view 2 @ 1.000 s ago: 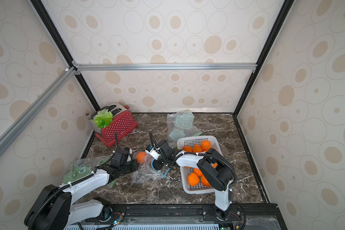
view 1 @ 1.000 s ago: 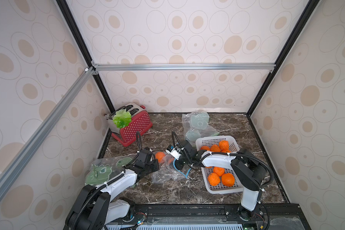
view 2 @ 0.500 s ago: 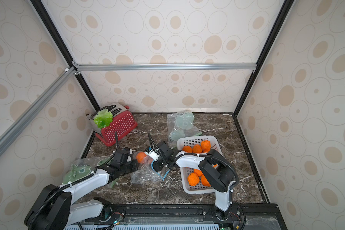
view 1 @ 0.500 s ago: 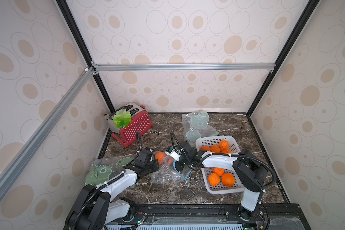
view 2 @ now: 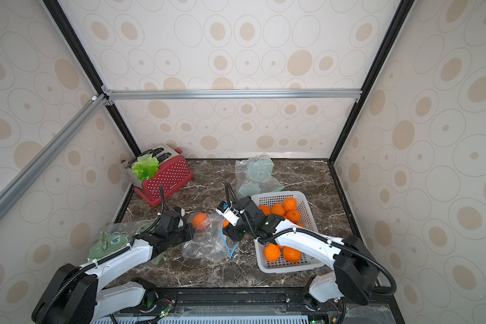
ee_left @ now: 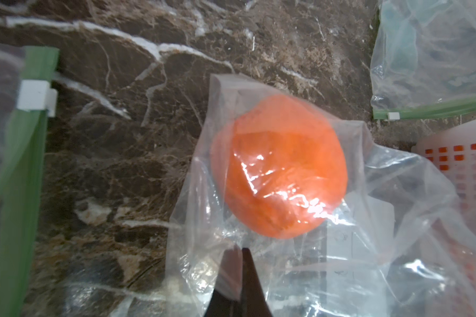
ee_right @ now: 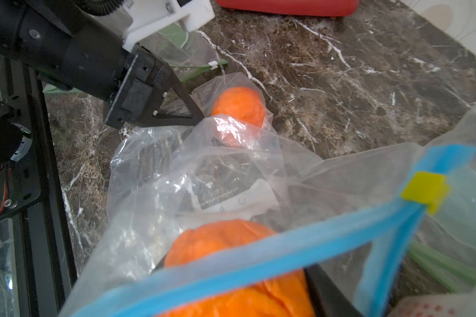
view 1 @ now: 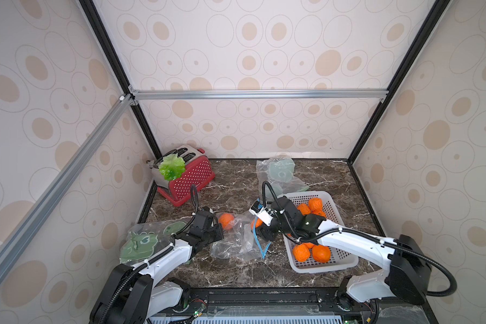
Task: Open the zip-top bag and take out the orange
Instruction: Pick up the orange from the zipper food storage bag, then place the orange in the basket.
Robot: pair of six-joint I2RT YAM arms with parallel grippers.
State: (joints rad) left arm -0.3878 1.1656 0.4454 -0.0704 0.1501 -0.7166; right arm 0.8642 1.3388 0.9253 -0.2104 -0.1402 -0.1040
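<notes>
Marble bench (view 2: 306, 179) carried: red toaster (view 2: 166, 181) topped with lettuce leaf (view 2: 145, 168); white basket (view 2: 281, 266) of loose oranges (view 2: 289, 204); clear zip-top bag (view 2: 205, 245), orange (view 2: 200, 220) inside beside left gripper (view 2: 190, 230), second orange (view 2: 223, 223) at right gripper (view 2: 225, 227).

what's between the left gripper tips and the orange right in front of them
Only clear film of the zip-top bag: in the left wrist view the left gripper pinches it shut just short of the orange inside.
</notes>
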